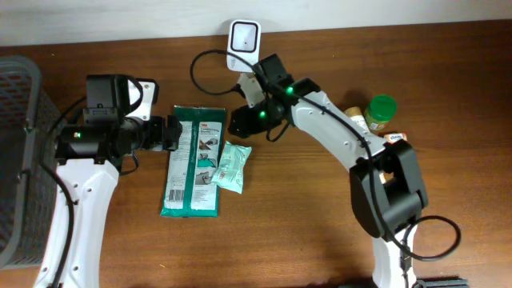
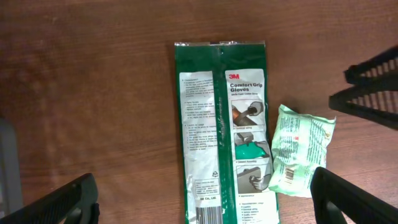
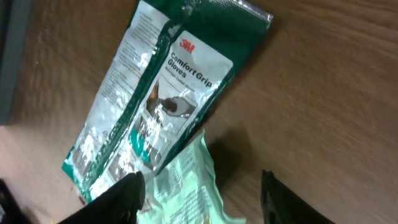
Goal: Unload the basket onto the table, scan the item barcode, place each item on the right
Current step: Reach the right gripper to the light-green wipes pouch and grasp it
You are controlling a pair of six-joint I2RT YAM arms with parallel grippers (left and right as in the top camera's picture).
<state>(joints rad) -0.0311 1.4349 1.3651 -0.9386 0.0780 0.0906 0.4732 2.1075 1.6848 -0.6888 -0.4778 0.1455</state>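
Note:
A dark green 3M gloves pack (image 1: 192, 164) lies flat on the wooden table, its barcode (image 2: 208, 214) face up at the near end. A small light green packet (image 1: 233, 166) rests beside it, overlapping its right edge, with a barcode (image 2: 288, 176) showing. My left gripper (image 1: 172, 134) hovers wide open over the gloves pack (image 2: 221, 124), holding nothing. My right gripper (image 1: 240, 126) stands open just above the packet (image 3: 189, 186), its fingers (image 3: 127, 193) apart on either side and not pinching it. The white scanner (image 1: 244, 38) stands at the back edge.
A dark wire basket (image 1: 18, 160) fills the far left. A jar with a green lid (image 1: 382, 112) and a small box stand by the right arm's elbow. A black cable loops near the scanner.

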